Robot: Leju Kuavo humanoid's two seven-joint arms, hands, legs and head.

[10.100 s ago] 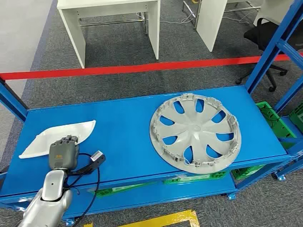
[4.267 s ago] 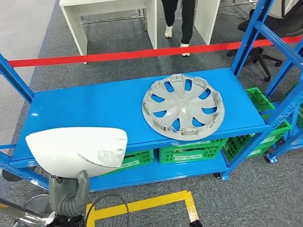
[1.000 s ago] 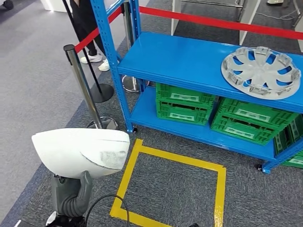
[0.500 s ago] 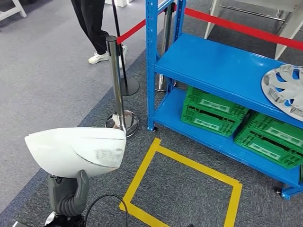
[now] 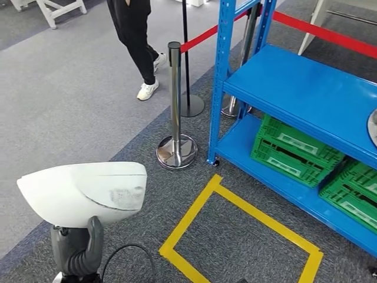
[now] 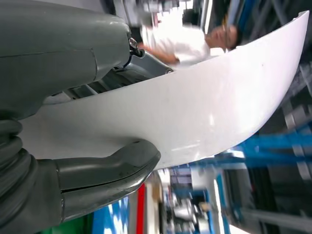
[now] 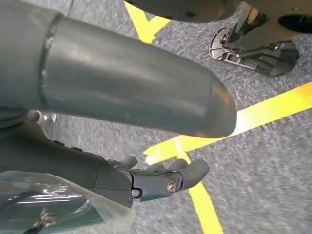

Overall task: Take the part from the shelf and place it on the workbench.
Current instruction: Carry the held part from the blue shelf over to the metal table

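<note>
**Turning away from shelf, part in left hand**

Left hand [image 5: 76, 252]: grasping the white part [image 5: 84, 191] from below. In the left wrist view the thumb [image 6: 107, 165] presses one face of the part [image 6: 191, 112] and dark fingers lie against the other. Part rides clear of the shelf, out in front of the body over grey carpet.

Change over the last second: whole head view has swung; camera moved, not the objects. Stanchion post [image 5: 175, 100] and a person's legs [image 5: 135, 41] have come toward centre; yellow floor tape [image 5: 249, 212] has slid right; blue shelf [image 5: 307, 94] with its green crates [image 5: 293, 147] is now pushed to the right edge. Part's place relative to the hand looks unchanged.

Right hand [image 7: 154, 178]: hanging over the carpet and tape, fingers loosely extended, holding nothing.

Judgement: pick-up done, transit under way. No bench in sight yet, so placement remains.
</note>
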